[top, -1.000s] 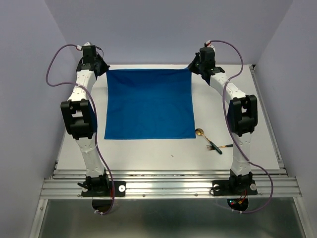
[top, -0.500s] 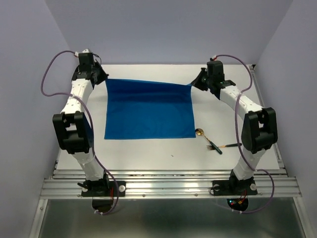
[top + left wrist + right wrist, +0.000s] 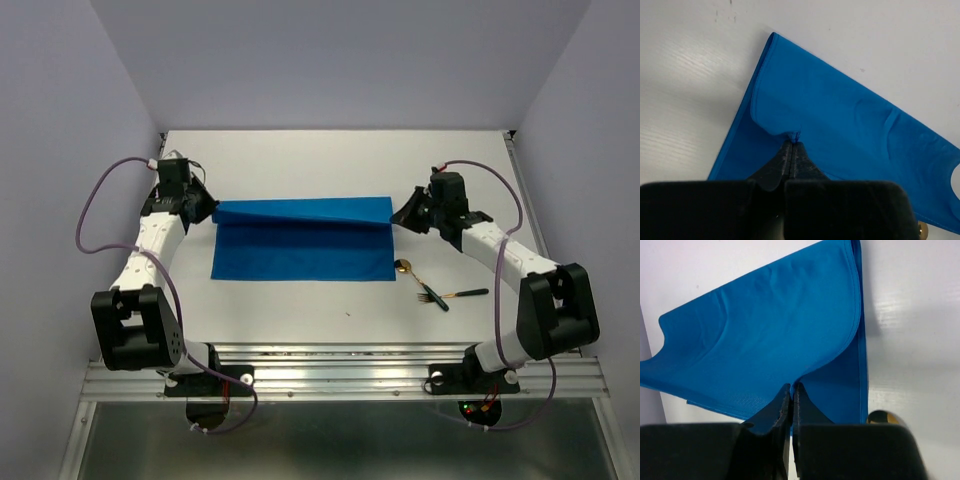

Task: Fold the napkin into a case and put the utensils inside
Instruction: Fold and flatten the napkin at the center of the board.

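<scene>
A white bench (image 3: 300, 300) is enclosed by pale lavender walls (image 3: 330, 60) on the far, left and right sides. A ribbed aluminium rail (image 3: 340, 375) runs along its near edge. A tiny dark speck (image 3: 348, 314) lies on the bench near that rail.

**A:** What colour is the napkin (image 3: 300, 250)?

**B:** Bright royal blue all over, plain with no print. The turned-over layer is the same blue, a shade paler where light catches it.

**A:** And the worktop (image 3: 330, 160)?

**B:** White, with faint grey streaks in the wrist views.

**A:** The cutlery?

**B:** The spoon (image 3: 402, 266) has a gold bowl. The fork (image 3: 432, 298) reads dark green with a touch of gold, but it is too small to sort out further.

**A:** The robot?

**B:** The left arm (image 3: 150, 240) and right arm (image 3: 505, 255) have white links and black joints. The left hand (image 3: 207, 208) and right hand (image 3: 400, 215) are black. The cables (image 3: 85, 215) are mauve, the walls (image 3: 60, 120) pale lilac, and the front rail (image 3: 340, 375) silver.
</scene>
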Controlling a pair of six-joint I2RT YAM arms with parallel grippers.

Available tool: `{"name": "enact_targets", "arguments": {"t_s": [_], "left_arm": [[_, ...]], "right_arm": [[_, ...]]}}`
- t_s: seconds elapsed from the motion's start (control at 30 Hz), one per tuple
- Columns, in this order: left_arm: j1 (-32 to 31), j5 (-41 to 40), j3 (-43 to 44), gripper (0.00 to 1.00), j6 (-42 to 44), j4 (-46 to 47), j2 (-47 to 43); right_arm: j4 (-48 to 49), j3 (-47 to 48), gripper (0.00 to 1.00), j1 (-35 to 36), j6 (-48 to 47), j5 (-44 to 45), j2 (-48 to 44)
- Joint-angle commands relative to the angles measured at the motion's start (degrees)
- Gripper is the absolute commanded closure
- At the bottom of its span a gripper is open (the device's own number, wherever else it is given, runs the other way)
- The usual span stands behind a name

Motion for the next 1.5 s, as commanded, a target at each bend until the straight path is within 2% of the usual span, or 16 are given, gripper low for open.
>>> {"name": "enact_targets", "arguments": {"t_s": [0.0,0.47,1.07,1.1,1.13,1.17,1.2,1.23,1.33,1.37,1.43,1.47], "left_arm": [[1.94,-9.22,-3.16,1.00,-0.88,0.73,-3.69],[2.03,-9.39,-8.53,1.00,-3.87,1.61,-3.51],[2.03,-7.29,-16.09,1.00,-7.83,2.93,-3.52],[2.03,-6.94,-16.18,0.96,-7.83,2.75,-3.34],[2.03,-6.93,-16.44,0.92,-7.92,2.40,-3.25],[2.03,-6.59,-16.79,0.81,-8.09,2.14,-3.25],[2.03,-6.58,-16.79,0.75,-8.09,2.13,-3.43],[2.12,-6.58,-17.05,0.69,-8.09,2.13,-3.60],[2.12,-6.49,-15.92,0.38,-7.74,1.70,-4.57],[2.21,-6.76,-15.22,0.24,-7.31,0.91,-5.27],[2.21,-7.02,-13.90,0.18,-6.87,0.38,-6.15],[2.21,-7.54,-12.50,0.18,-6.51,-0.32,-7.02]], "right_arm": [[-0.18,-3.01,0.99,-0.66,-0.05,1.79,-5.27],[-2.38,-11.54,0.99,4.27,0.30,2.67,-11.08],[1.40,-18.49,0.98,5.32,1.71,0.91,-8.53],[1.31,-18.66,0.96,5.32,1.79,0.82,-8.35],[1.22,-18.66,0.87,5.32,1.71,0.82,-8.18],[1.14,-18.75,0.71,5.32,1.79,0.73,-8.26],[1.13,-18.84,0.71,5.32,1.80,0.73,-8.26],[1.05,-18.93,0.58,5.32,1.71,0.73,-8.61],[-0.18,-18.67,0.37,5.32,1.09,1.17,-9.14],[-1.14,-18.14,0.36,5.32,0.92,1.35,-9.58],[-2.29,-17.61,0.32,5.32,-0.04,2.31,-10.20],[-2.90,-17.26,0.32,5.32,-0.49,2.92,-11.07]]}}
